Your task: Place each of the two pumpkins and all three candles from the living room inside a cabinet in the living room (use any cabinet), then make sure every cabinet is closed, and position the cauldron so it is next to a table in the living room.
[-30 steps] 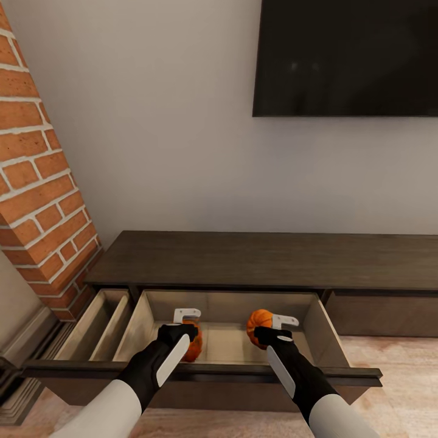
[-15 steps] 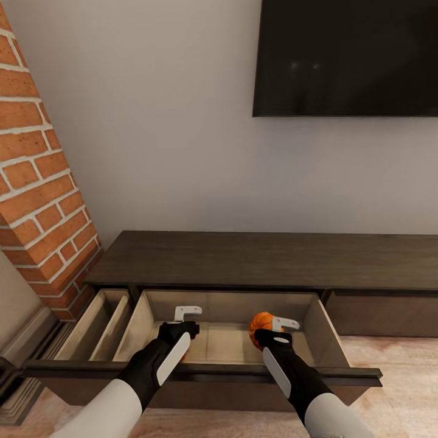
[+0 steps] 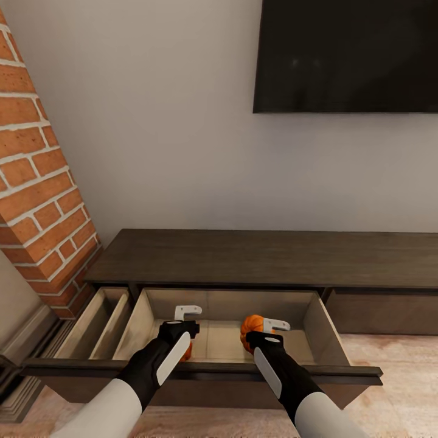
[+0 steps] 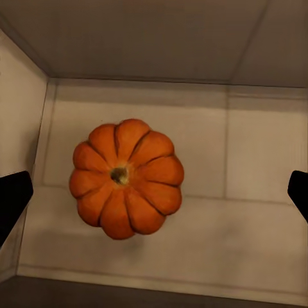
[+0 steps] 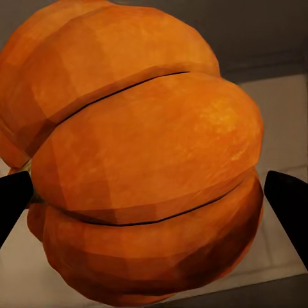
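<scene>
Orange and ribbed, both pumpkins are at the open drawer (image 3: 316,322) of the dark wood cabinet (image 3: 267,258). One pumpkin (image 4: 126,178) rests stem-up on the tan drawer floor beneath the left gripper (image 3: 182,328), whose fingers (image 4: 13,202) are spread wide and clear of it. The second pumpkin (image 5: 138,151) is pinched on its side by the right gripper (image 3: 267,331) above the drawer interior. Judged rigid, light and smooth: grip across the widest ribs, not the short stem; a rounded shell may slip or roll when released.
</scene>
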Available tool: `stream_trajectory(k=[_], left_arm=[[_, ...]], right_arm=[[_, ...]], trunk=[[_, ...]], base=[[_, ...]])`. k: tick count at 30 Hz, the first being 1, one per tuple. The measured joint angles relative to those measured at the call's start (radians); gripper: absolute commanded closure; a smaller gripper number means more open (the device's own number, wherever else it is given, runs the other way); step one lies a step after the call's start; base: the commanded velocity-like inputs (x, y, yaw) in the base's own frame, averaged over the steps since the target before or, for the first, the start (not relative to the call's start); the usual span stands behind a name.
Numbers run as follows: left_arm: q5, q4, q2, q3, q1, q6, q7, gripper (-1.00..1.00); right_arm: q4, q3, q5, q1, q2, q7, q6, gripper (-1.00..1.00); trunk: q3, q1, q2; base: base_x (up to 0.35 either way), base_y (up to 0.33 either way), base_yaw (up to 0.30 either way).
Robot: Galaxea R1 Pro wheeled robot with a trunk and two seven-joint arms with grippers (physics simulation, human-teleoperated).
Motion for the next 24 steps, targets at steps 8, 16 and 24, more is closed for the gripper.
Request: stream_trajectory(k=[8,16,24], left_arm=[[0.000,0.000,0.000,0.000,0.000,0.000,0.000,-1.00],[0.000,0.000,0.000,0.000,0.000,0.000,0.000,-1.00],[0.000,-0.001,0.000,0.000,0.000,0.001,0.000,-1.00]], right_arm=[[0.000,0.000,0.001,0.000,0.000,0.000,-0.001,1.00],[0.001,0.000,0.001,0.000,0.000,0.000,0.003,1.00],[0.000,0.000,0.001,0.000,0.000,-0.001,-0.001,1.00]], trunk=[[-0.008,0.001,-0.001],[-0.008,0.001,-0.001],[-0.008,0.001,-0.001]], base=[[0.000,0.000,0.000],[0.000,0.000,0.000],[0.047,0.004,0.000]])
